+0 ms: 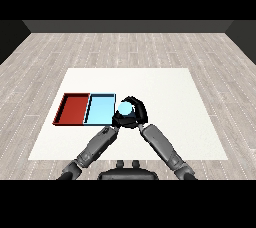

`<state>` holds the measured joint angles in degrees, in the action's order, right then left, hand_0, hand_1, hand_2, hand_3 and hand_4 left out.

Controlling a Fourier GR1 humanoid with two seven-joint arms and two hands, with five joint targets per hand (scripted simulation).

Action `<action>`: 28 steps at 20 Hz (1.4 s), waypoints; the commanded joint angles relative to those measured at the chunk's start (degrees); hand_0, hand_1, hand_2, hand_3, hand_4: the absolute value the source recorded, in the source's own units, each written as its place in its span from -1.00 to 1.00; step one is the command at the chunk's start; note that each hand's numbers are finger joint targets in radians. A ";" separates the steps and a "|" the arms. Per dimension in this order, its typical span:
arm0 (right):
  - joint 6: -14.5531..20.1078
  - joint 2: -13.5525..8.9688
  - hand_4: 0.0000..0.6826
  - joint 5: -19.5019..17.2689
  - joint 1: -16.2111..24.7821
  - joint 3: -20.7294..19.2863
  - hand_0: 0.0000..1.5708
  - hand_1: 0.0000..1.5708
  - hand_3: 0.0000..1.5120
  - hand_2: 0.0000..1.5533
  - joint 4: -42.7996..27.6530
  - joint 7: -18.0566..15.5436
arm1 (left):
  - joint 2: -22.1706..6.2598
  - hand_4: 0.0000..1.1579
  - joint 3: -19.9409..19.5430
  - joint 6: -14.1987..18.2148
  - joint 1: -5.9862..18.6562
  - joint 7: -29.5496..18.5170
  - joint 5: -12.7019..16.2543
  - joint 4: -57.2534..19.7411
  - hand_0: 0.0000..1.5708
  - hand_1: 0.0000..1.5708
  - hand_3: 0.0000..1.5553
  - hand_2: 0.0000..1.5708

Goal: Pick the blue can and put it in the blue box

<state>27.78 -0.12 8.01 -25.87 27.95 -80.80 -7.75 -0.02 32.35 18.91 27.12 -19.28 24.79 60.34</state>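
The light blue can (125, 108) stands upright just past the right edge of the light blue tray (100, 109). My right hand (139, 112) is shut on the can, its fingers arching over the top and round the far side. My left hand (119, 120) sits right below the can, close against the right hand and partly hidden by it. The can is outside the tray, near its right rim.
The red tray (74, 108) lies directly left of the light blue tray, sharing a wall with it. Both forearms meet in a V at the table's centre front. White table (170, 97) extends to the right and behind the hands.
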 commanded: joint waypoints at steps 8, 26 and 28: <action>-0.91 0.11 0.83 6.93 -0.97 -0.94 0.86 0.86 0.85 0.86 0.85 -4.55 | 0.01 0.29 1.37 0.73 3.51 -10.86 15.93 -7.49 1.00 1.00 0.89 1.00; -5.11 -0.10 -1.00 2.67 1.23 -0.32 -1.00 -1.00 -1.00 -1.00 -1.01 0.47 | 0.02 0.94 0.72 0.47 1.62 -19.20 13.59 -9.15 1.00 1.00 0.97 1.00; -7.92 -3.71 -1.00 4.05 4.94 -0.76 -1.00 -1.00 -1.00 -1.00 -5.89 2.68 | 0.02 0.96 5.02 4.70 0.65 -17.98 15.61 -4.56 1.00 1.00 0.96 1.00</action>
<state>22.45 -1.35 12.63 -24.38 27.74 -82.23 -8.09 -0.05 35.24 22.40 29.42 -36.78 39.52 52.55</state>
